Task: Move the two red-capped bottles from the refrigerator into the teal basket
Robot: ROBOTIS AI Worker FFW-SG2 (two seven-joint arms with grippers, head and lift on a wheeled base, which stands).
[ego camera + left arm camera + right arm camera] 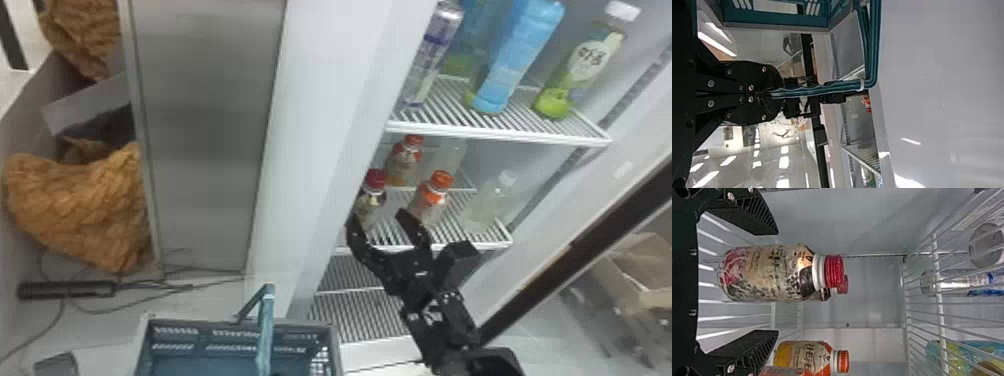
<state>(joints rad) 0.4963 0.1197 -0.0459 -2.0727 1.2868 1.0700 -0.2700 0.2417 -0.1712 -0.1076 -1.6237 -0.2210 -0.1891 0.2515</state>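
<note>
My three views share the white, wire-shelved refrigerator [325, 125]: head looking down, right wrist facing in close, left wrist outside.

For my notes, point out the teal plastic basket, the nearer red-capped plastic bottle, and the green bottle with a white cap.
Teal plastic basket [192, 322]: head view, on its far rim.
Nearer red-capped plastic bottle [766, 272]: right wrist view, on its label.
Green white-capped bottle [590, 61]: head view, on its label.

I see the front red-capped bottle [768, 273] upright, pale dark-mottled label, cap on, rear red-capped bottle [844, 285] mostly hidden behind it, both on fridge shelf [482, 245]; teal basket [195, 324] below, handle up.
</note>
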